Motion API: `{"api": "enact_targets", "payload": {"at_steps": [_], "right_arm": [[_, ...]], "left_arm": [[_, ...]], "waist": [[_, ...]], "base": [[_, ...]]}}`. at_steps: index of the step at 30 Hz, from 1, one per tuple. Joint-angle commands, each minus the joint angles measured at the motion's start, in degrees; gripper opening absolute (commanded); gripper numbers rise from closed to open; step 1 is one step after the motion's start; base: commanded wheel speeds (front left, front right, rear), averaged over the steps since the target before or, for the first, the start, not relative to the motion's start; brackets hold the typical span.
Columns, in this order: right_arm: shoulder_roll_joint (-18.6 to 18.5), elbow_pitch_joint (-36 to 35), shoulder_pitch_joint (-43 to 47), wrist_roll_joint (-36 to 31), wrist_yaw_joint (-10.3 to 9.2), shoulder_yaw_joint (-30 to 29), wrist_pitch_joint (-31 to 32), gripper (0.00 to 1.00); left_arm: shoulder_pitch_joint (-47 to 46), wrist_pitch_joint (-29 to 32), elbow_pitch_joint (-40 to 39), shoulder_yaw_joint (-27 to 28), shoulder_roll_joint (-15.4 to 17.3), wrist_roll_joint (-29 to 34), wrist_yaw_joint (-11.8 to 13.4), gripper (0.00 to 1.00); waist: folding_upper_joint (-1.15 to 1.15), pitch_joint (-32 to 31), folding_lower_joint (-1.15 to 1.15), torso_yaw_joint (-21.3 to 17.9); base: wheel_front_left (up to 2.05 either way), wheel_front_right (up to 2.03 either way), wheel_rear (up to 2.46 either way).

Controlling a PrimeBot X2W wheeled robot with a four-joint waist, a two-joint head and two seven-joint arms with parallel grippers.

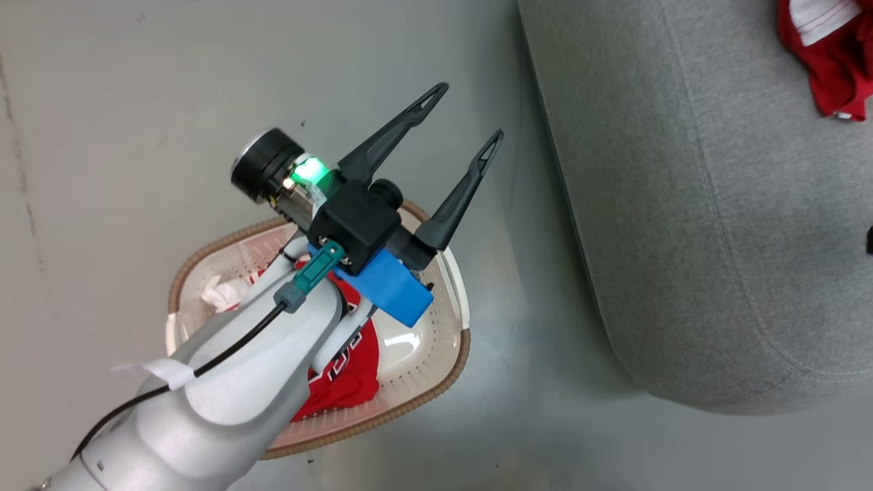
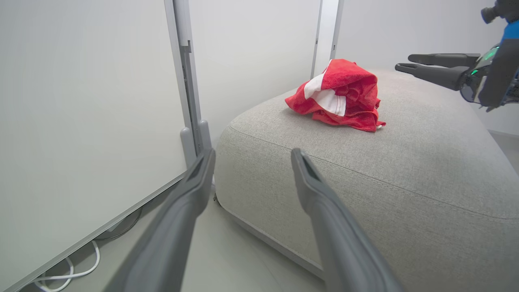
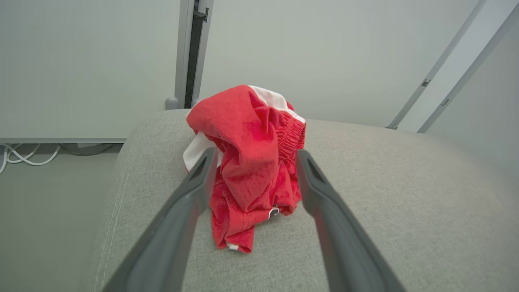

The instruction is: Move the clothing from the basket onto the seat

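Note:
A red jersey [image 1: 348, 368] with block lettering lies in the cream basket [image 1: 466, 351], mostly hidden under my left forearm. My left gripper [image 1: 468, 111] hovers open above the basket's far end, nothing between its fingers [image 2: 194, 182]. A second red and white piece of clothing [image 3: 251, 162] sits crumpled on the grey seat [image 3: 405, 182], also seen as clothing [image 2: 338, 95] and clothing [image 1: 835, 68]. My right gripper [image 3: 255, 153] stands open, its fingers pointing toward that heap but still short of it. The right gripper [image 2: 405, 62] hangs above the seat [image 2: 405, 162].
The basket stands on grey floor left of the seat [image 1: 682, 204], a strip of floor between them. White wall panels with metal posts [image 2: 190, 101] rise behind the seat. White cables [image 2: 69, 271] run along the floor at the wall's foot.

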Motion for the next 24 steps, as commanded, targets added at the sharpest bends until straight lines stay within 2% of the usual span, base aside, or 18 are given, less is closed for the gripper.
{"api": "enact_targets", "payload": {"at_steps": [1, 11, 17, 24], "right_arm": [[0.6, -1.8, 2.2, -0.5, 0.02, 0.6, -0.2, 1.0], [5.4, -13.1, 12.0, -0.1, 0.01, 3.7, -0.2, 1.0], [8.0, -17.4, 17.3, 0.2, 0.01, 7.6, -0.2, 1.0], [10.4, -19.8, 20.6, 0.5, 0.01, 10.7, -0.2, 1.0]], "left_arm": [[1.5, -0.4, 0.4, 0.8, -0.1, -0.4, 0.5, 1.0], [11.0, -0.4, -3.8, 9.8, -1.4, 2.1, 2.0, 1.0], [19.1, -0.5, -6.2, 18.6, -2.6, 4.9, 2.1, 1.0], [26.2, -0.5, -7.8, 27.3, -4.7, 7.3, 0.4, 1.0]], "waist": [[0.0, -3.4, 0.0, 0.4], [0.0, -12.6, 0.0, 4.0], [0.0, -17.5, 0.0, 7.1], [0.0, -20.7, 0.0, 10.2]], "base": [[0.0, 0.0, 0.0], [0.0, 0.0, 0.0], [0.0, 0.0, 0.0], [0.0, 0.0, 0.0]]}}
